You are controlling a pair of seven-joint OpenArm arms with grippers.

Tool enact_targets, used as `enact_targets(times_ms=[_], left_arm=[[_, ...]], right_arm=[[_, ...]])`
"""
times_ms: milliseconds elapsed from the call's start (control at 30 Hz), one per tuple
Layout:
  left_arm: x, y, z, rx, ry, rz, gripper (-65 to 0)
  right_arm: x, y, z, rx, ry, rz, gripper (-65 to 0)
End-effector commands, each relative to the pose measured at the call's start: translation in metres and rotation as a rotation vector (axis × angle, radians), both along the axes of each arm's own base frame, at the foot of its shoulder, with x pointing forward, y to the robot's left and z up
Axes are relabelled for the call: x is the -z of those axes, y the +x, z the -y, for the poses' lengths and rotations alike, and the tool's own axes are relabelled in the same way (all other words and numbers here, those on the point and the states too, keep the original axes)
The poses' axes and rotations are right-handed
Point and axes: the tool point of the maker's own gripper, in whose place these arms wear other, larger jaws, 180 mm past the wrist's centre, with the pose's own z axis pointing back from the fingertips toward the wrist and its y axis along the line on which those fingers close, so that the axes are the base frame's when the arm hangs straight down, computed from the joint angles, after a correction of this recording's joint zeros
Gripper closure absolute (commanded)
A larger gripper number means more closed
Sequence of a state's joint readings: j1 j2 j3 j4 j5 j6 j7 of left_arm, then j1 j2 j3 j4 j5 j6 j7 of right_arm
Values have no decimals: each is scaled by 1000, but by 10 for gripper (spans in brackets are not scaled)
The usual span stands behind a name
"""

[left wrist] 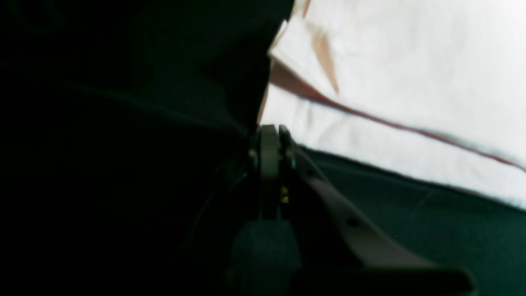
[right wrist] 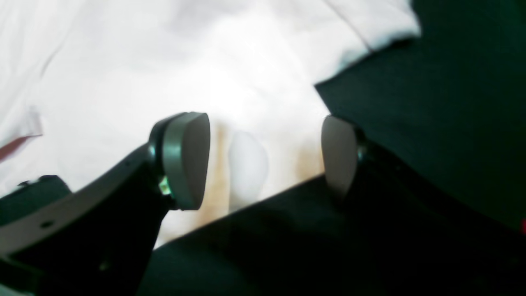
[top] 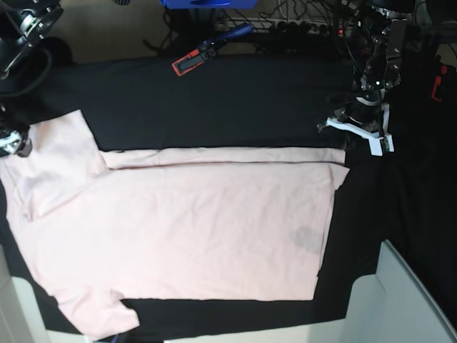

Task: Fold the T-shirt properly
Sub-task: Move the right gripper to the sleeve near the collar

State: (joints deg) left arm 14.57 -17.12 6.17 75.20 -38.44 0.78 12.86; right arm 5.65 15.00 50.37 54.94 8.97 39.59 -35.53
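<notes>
The pale pink T-shirt [top: 207,221] lies spread plain side up on the black table cloth [top: 214,100], its far edge folded over into a narrow strip [top: 221,155]. My left gripper [left wrist: 272,132] is shut, its tips just beside the shirt's corner [left wrist: 283,102]; in the base view it sits at the shirt's far right corner [top: 343,148]. My right gripper [right wrist: 263,158] stands open low over the shirt's edge [right wrist: 246,82], with cloth under the gap between its fingers. In the base view that gripper [top: 14,143] is at the left sleeve [top: 53,161].
A red and black clamp [top: 203,53] lies at the back of the table, with a blue object [top: 207,3] and cables behind it. A pale grey panel [top: 407,300] stands at the front right. A small red part [top: 437,86] sits at the far right.
</notes>
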Motion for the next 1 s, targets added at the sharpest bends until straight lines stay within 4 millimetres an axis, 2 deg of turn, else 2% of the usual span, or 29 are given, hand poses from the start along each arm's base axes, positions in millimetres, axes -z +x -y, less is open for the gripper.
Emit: enact_targets(times_ms=[0,67,167,300,467,733,967], left_arm=[[-14,9,-5,11,18,48,0],[-18,7,-6,20,25,52,0],[-23,7,-6,30,30,64,0],[-25,7,-4,34,29,68,0],[-24,5,-4,34,29,63,0],[-24,5,-4,34,29,63,0],[-21,3,-5,32,30,55,0]], right_arm=[[-18,12,15,7,-34,58,-408],[-15,6,16,11,-39,57,-408],[-19,7,19,22,-53,95,-408],[-3,0,11,31,-7,64,-406],[3,-2,18,60,5,88,-405],[0,-9,40,78,-14,75,-405],[7,-12,34,81,9,64,-402]])
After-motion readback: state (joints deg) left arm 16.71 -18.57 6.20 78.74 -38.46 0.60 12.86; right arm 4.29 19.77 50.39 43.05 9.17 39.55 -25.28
